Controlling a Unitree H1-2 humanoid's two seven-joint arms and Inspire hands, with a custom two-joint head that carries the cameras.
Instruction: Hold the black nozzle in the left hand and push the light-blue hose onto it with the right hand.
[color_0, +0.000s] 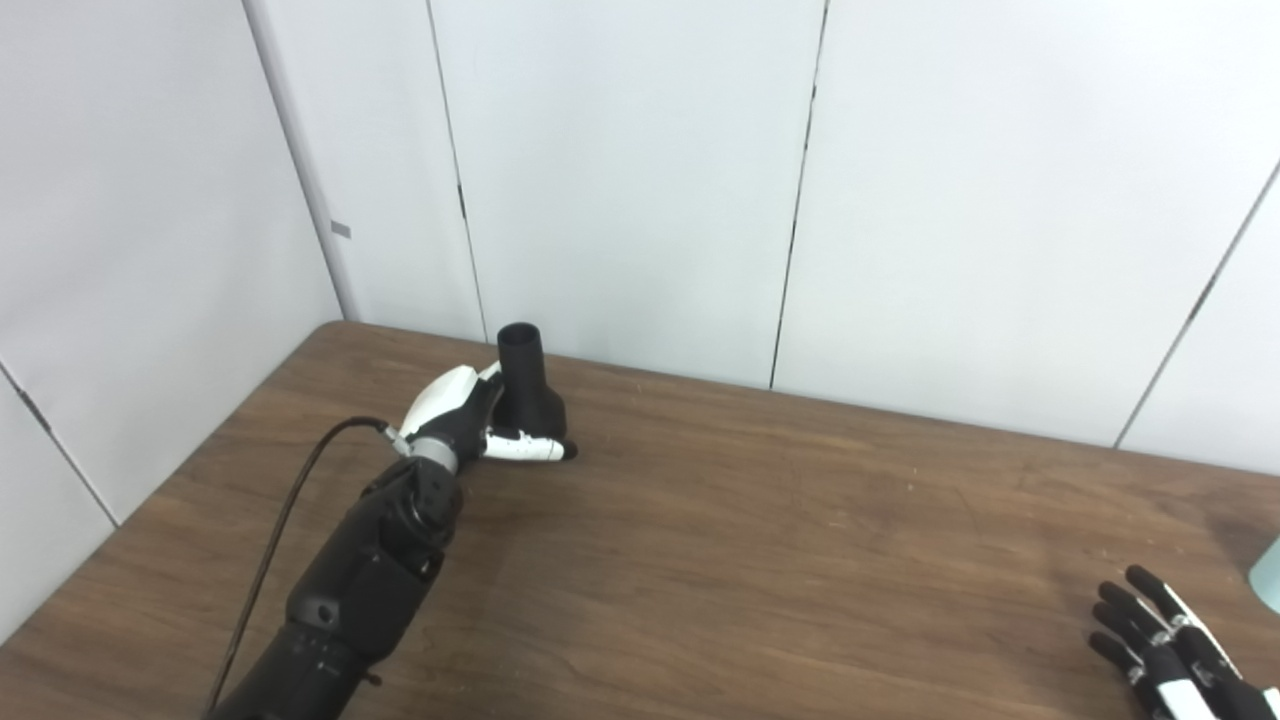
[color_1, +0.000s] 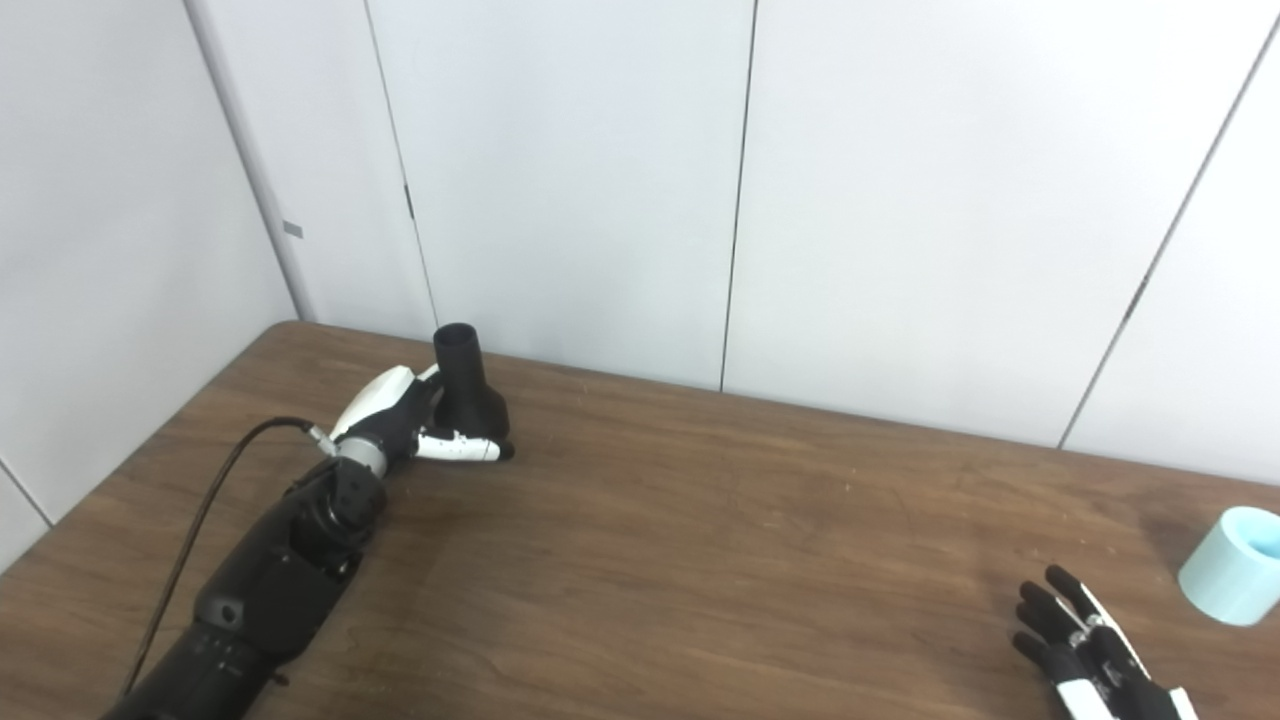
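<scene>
The black nozzle (color_0: 528, 385) stands upright on the table near the back left, its narrow open end up. My left hand (color_0: 470, 420) is wide open at its wide base, thumb across the front. The light-blue hose piece (color_1: 1234, 565), a short tube, sits at the table's far right, mostly cut off in the left eye view (color_0: 1268, 575). My right hand (color_1: 1085, 650) hovers above the table at the front right with fingers spread, holding nothing, a little left of the hose and apart from it.
The brown wooden table (color_0: 760, 540) runs to white wall panels (color_0: 640, 180) at the back and left. A black cable (color_0: 290, 510) trails from my left wrist toward the front edge.
</scene>
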